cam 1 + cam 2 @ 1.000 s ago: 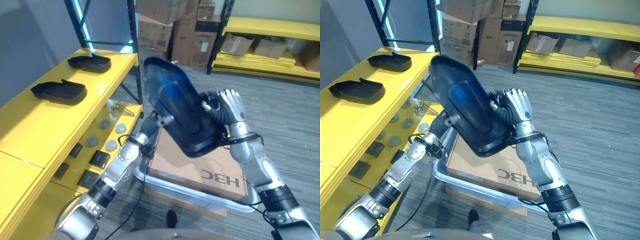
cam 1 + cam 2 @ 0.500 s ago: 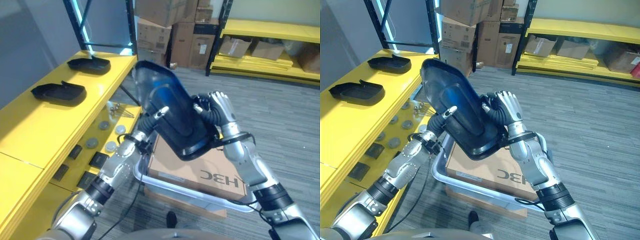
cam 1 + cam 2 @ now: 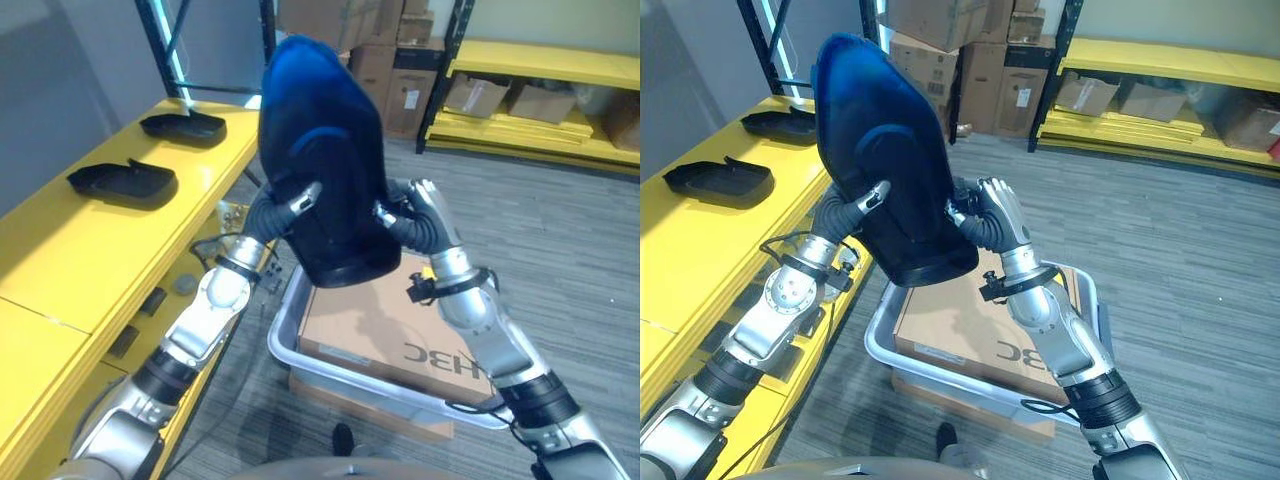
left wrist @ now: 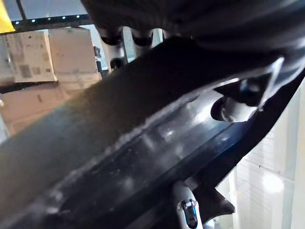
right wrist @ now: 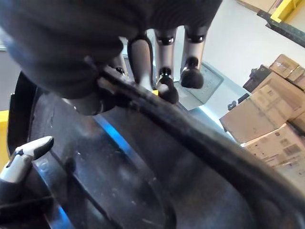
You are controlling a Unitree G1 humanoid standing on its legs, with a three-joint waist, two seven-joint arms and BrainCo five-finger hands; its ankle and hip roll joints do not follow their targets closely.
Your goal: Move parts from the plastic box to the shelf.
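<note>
A large dark moulded part (image 3: pixel 325 170) with a blue sheen hangs upright in the air between both hands, above the grey plastic box (image 3: pixel 288 352). My left hand (image 3: pixel 292 203) grips its left side, thumb on the hollow face and fingers behind. On the right edge my right hand (image 3: pixel 418 212) has its fingers (image 5: pixel 164 57) curled over the rim of the part (image 5: pixel 119 157). The left wrist view shows the same part (image 4: pixel 119 138) from very close. The yellow shelf (image 3: pixel 90 250) runs along the left.
Two smaller black parts (image 3: pixel 122 182) (image 3: pixel 182 125) lie on the yellow shelf top. Small discs and black blocks (image 3: pixel 150 300) sit on its lower level. A cardboard box (image 3: pixel 400 325) lies in the grey box. Stacked cartons (image 3: pixel 400 60) and another yellow rack (image 3: pixel 540 70) stand behind.
Both hands have lifted the dark part higher and swung it left toward the shelf. It now stands more upright than before.
</note>
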